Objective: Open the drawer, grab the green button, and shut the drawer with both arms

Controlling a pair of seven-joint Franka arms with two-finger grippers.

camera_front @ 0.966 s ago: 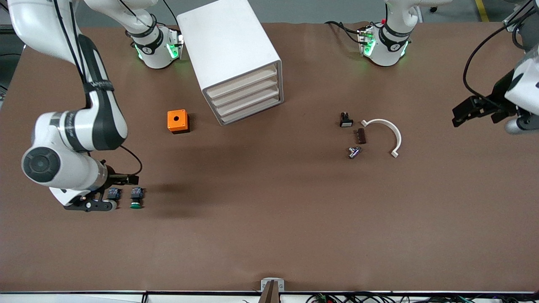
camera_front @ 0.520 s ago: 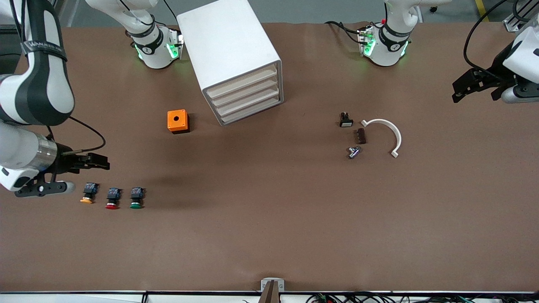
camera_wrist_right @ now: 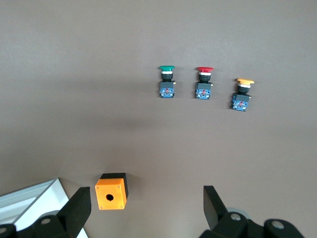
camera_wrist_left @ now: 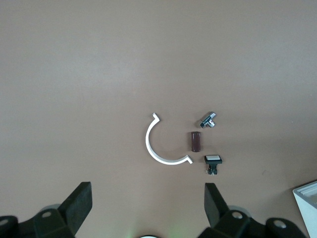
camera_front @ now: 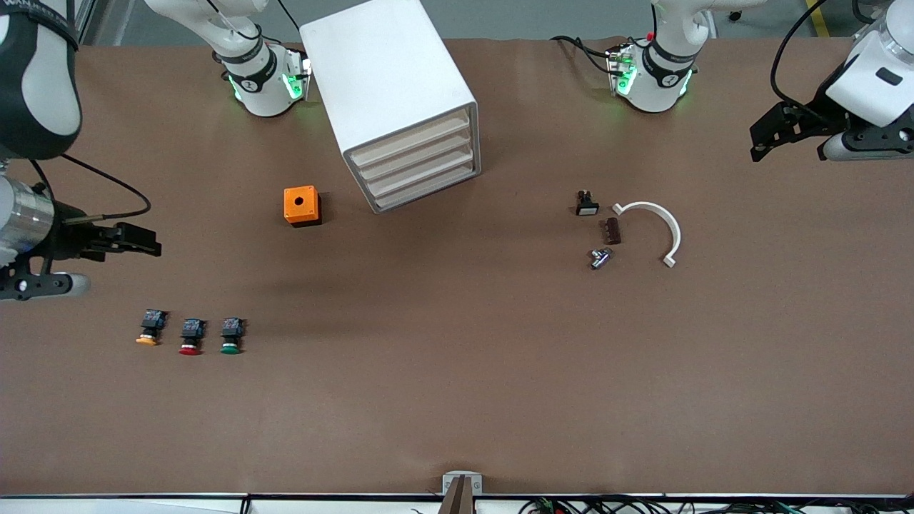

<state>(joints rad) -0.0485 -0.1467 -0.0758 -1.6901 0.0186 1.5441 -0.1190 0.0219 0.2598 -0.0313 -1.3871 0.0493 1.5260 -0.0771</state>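
Note:
The white cabinet (camera_front: 389, 78) stands between the arm bases, and all four cream drawer fronts (camera_front: 420, 163) are pushed in. The green button (camera_front: 230, 337) (camera_wrist_right: 167, 82) lies on the table toward the right arm's end, in a row with a red-capped one (camera_front: 189, 338) and an orange-capped one (camera_front: 148, 330). My right gripper (camera_front: 153, 243) (camera_wrist_right: 147, 208) hangs open and empty over bare table at the right arm's end. My left gripper (camera_front: 757, 143) (camera_wrist_left: 148, 203) hangs open and empty over bare table at the left arm's end.
An orange box with a hole (camera_front: 301, 205) sits beside the cabinet. Toward the left arm's end lie a white curved clip (camera_front: 660, 221), a small black switch (camera_front: 587, 205), a brown block (camera_front: 613, 230) and a metal fitting (camera_front: 600, 258).
The right arm has risen and drawn back from the row of buttons, uncovering the red and orange ones. The left gripper has drifted toward the bases' end. Both stayed open.

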